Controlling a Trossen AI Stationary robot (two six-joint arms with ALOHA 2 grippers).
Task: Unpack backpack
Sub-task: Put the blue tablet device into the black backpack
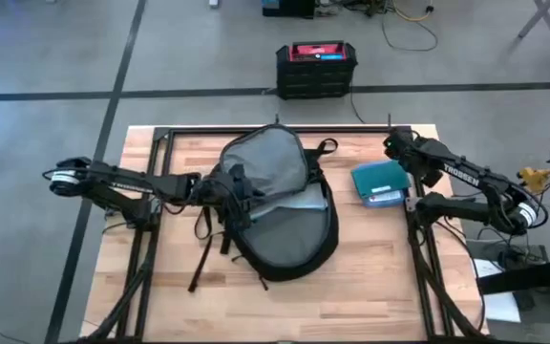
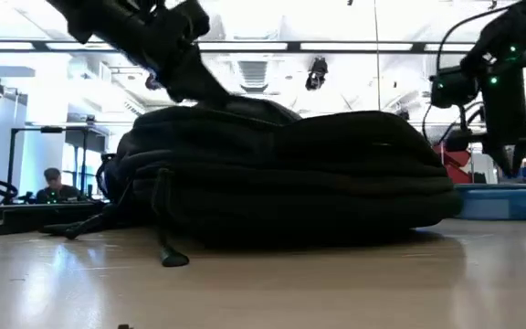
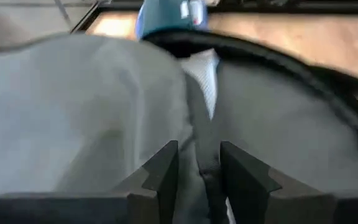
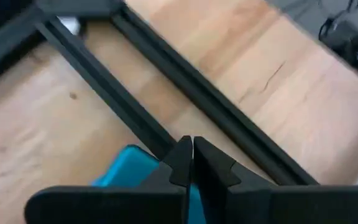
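The backpack [image 1: 275, 205] lies flat in the middle of the wooden table [image 1: 370, 287], flap thrown open so the grey lining faces up, and the left gripper [image 3: 199, 168] sits right at its edge with the lining spread out just ahead of the fingers. Those fingers stand a little apart with a fold or seam of the lining running up between them, and I can't say they actually pinch it, so I'd call them open. If the next job is to fish out whatever is left inside, my guess is the trick is to go in low along that seam and grab something firm rather than loose cloth, since the lining looks thin, soft and wrinkly and would just bunch up. The outer shell looks like thick black woven fabric, padded and rounded in the low view, with limp black straps [image 1: 203, 258] trailing over the table on the near side of that gripper, easy to snag. Over on the far side of the bag from the left gripper there's a blue box [image 1: 381, 182], flat and rectangular with a smooth hard-looking surface and a small label. The right gripper [image 4: 192, 163] hovers just above that box, fingers pressed together on nothing, with the black metal frame rails [image 4: 135, 118] of the table ahead of it. Off the table on the floor there's a black crate with a red top [image 1: 317, 68].
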